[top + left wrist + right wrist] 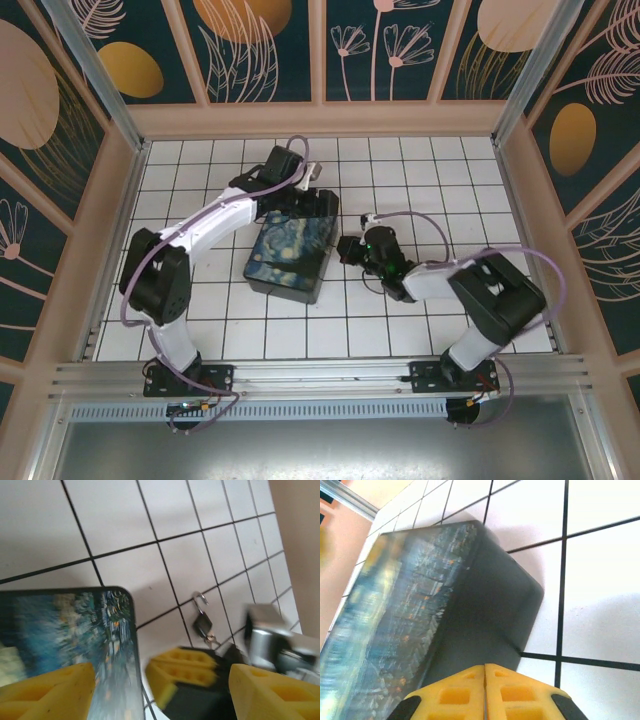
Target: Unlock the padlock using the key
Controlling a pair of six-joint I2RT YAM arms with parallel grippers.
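The tiny dark-grey padlock [202, 624] lies on the white tiles, and its thin shackle [200, 599] stands up like an open hook. The key [212, 641] sticks out of the padlock's lower end, its small ring just off the tip of my right gripper's yellow fingers [186, 670]. My right gripper [485, 672] [347, 250] is shut beside the box, and nothing shows between its pads. My left gripper [160, 685] [310, 172] hangs above the box's far corner. It is open wide, with one finger over the lid and the other to the right.
The dark box with a starry-night lid [292, 250] [405, 610] [60, 630] sits mid-table between the arms, close to both grippers. A silver metal block [265, 635] shows blurred at the right. Beige walls [320, 120] ring the tiled floor.
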